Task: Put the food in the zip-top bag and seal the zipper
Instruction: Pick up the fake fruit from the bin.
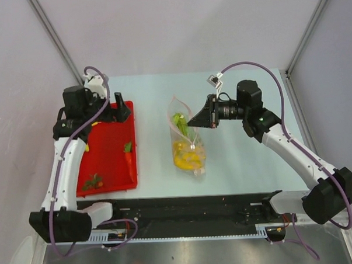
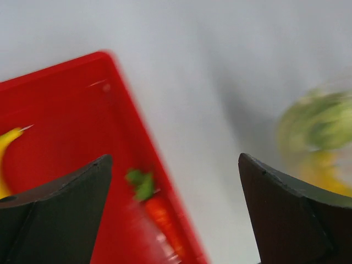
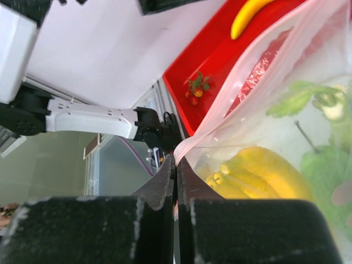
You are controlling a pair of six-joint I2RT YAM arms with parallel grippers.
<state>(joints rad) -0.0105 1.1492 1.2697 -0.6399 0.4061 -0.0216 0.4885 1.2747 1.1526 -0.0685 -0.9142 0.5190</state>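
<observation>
I am clamping my right gripper (image 3: pixel 176 159) on the zipper (image 3: pixel 256 77) lip of the zip-top bag (image 3: pixel 286 110) right at my fingertips, my left gripper (image 2: pixel 173 159) is gaping empty near the carrot (image 2: pixel 159 212), and that thin pinch is risking the slick film slipping and the mouth collapsing.

Zip-top bag (image 1: pixel 187 144) is held up by the right gripper (image 1: pixel 193 123), which is pinching the bag's mouth edge. Inside the bag, the leafy vegetable (image 1: pixel 178 119) is sitting beside those fingertips and the bananas (image 1: pixel 186 158) behind them, toward the arm bases. Left gripper (image 1: pixel 122 108) is hanging over the tray's (image 1: pixel 107 164) far right corner. In the tray, the carrot (image 1: pixel 128 157) is lying just behind that gripper and the cherry tomatoes farther back and to the left.
</observation>
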